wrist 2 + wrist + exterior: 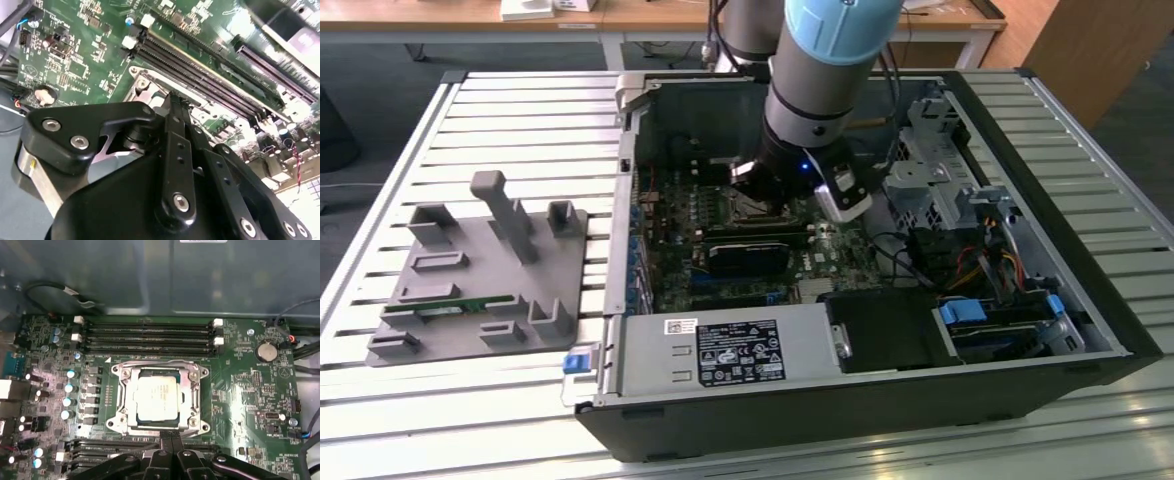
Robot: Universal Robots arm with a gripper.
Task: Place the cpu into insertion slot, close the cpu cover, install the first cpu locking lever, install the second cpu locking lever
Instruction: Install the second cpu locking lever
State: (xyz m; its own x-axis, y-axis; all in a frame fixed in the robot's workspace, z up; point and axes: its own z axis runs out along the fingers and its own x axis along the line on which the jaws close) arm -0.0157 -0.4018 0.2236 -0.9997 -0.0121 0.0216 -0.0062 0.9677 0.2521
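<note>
The black two-fingered tool (169, 436) is hanging low inside the open black computer case (1067, 300), its fingers pressed together with nothing between them, their tips sitting just at the near edge of the small square dark insertion slot with its metal rim (118, 371). In the first wrist view the small flat square cpu with a pale silvery-beige face (156, 397) is lying seated in that slot, and the thin silvery metal cpu cover with a square window (189, 390) is lying flat around it, framing the chip. The green circuit board (250, 405) is surrounding the slot, with long narrow black card slots (147, 335) running along its far side. In the exterior view the case is resting on a slatted metal table (520, 110), and a grey plastic fixture tray (480, 275) is sitting on that table toward the exterior view's left
</note>
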